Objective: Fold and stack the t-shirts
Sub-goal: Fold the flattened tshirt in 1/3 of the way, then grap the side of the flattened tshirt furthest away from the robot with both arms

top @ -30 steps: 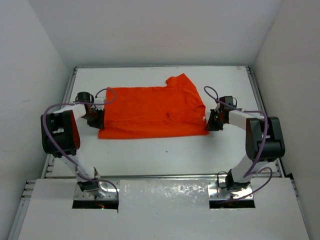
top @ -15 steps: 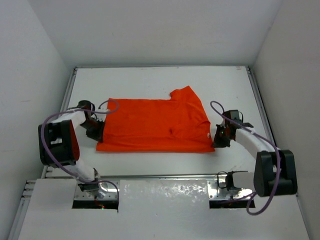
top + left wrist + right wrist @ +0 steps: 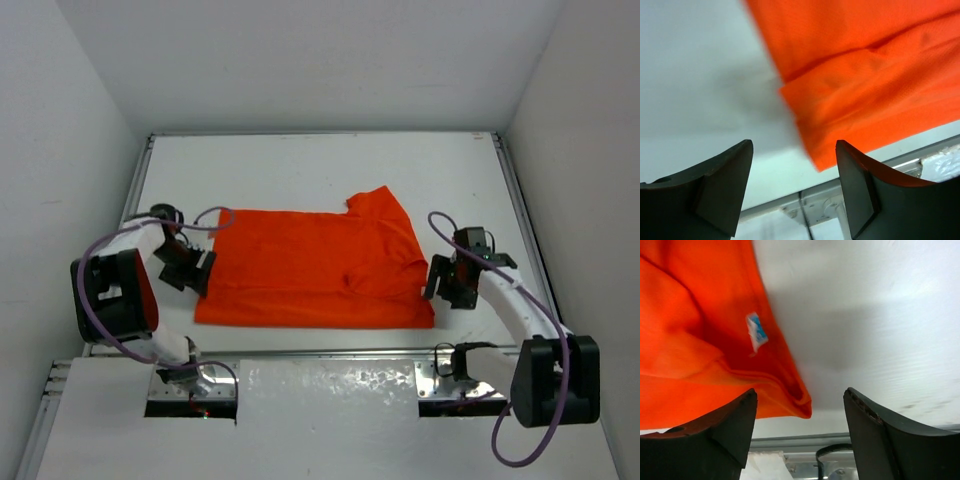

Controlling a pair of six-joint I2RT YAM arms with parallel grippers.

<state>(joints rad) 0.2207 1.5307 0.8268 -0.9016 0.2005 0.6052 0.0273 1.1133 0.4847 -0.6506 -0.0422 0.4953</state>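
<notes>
Item: t-shirt [image 3: 315, 270], orange-red, one piece. It lies flat in layers on the white bench [image 3: 300, 170], towards the near edge, with one sleeve pointing to the far side.
Left end effector [image 3: 198, 273]: fingers apart, holding nothing, just beside the shirt's left edge.
Right end effector [image 3: 440, 283]: fingers apart, holding nothing, just beside the shirt's near right corner, close to a small white-and-blue label [image 3: 756, 331].

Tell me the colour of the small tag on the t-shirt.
The tag is blue and white, clearest in the right wrist view.
</notes>
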